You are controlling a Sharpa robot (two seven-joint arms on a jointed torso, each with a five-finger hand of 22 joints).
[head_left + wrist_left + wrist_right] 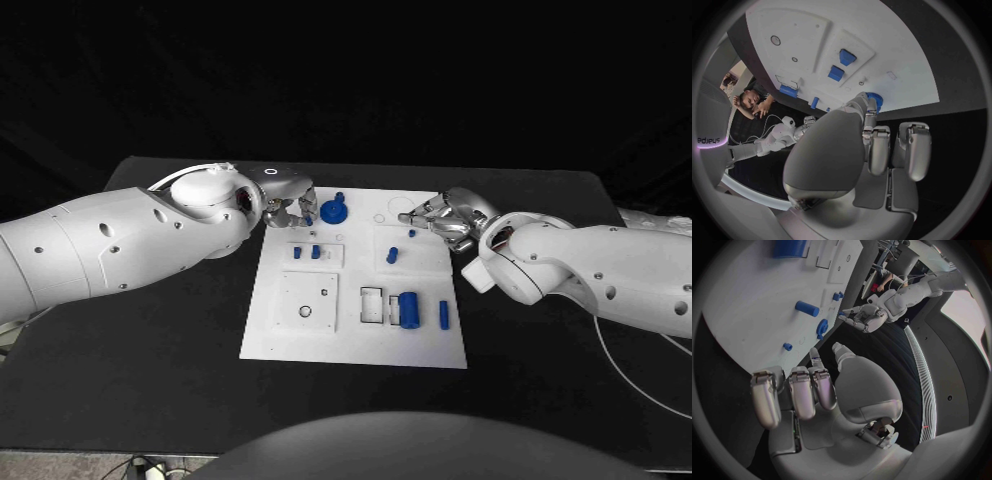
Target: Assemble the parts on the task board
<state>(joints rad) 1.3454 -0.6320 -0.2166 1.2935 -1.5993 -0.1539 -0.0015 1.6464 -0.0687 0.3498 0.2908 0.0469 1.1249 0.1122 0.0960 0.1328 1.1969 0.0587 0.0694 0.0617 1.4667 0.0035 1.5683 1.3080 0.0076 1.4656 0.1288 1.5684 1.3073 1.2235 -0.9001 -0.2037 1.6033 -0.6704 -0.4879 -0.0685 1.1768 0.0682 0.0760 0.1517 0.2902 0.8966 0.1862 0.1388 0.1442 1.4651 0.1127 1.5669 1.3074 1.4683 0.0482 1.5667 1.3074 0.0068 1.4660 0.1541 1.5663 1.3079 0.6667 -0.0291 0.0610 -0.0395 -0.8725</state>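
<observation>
The white task board [361, 335] lies in the middle of the black table. My left hand [289, 196] hovers at its far left corner, fingers curled, one fingertip [868, 102] right at the edge of a round blue gear-like part [333, 210] [874, 99]; I see no grip on it. My right hand [441, 215] hangs over the far right corner with its fingers [795, 392] curled and nothing in them. A small blue peg [411, 233] [787, 346] stands just in front of it, and a short blue cylinder [391, 255] [807, 308] lies beyond.
Two small blue blocks [307, 252] [842, 65] sit on a raised rectangular plate on the board's left. A thick blue cylinder [410, 308] and a slim blue bar [444, 315] lie at the near right. A round hole [304, 311] marks the near-left plate. Bare black table surrounds the board.
</observation>
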